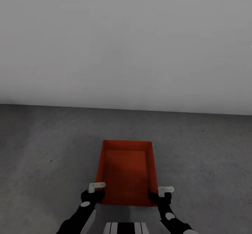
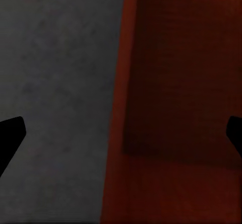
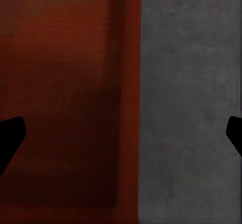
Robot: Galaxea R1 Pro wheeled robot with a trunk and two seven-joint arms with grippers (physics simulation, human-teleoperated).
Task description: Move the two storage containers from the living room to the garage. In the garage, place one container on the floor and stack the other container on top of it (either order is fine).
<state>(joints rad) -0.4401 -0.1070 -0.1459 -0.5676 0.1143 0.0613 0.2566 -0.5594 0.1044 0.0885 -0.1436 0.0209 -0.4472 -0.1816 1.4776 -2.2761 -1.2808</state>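
Setting: dark grey mottled concrete floor point(image 1: 52, 146) meeting a plain white wall point(image 1: 126, 41) at 12 o'clock.

Item 1: one red-orange storage container point(image 1: 126, 172), open-topped and empty, at the centre just ahead of my trunk, long axis running from 6 to 12 o'clock. Whether it rests on the floor or hangs just above it I cannot tell.

Item 2: my left gripper point(image 1: 93, 191), at the container's near corner at 7 o'clock. Fingers spread wide, astride the side wall: one outside over concrete, one inside over the bin.

Item 3: my right gripper point(image 1: 160, 194), at the near corner at 5 o'clock. Fingers likewise wide apart, straddling the opposite wall.
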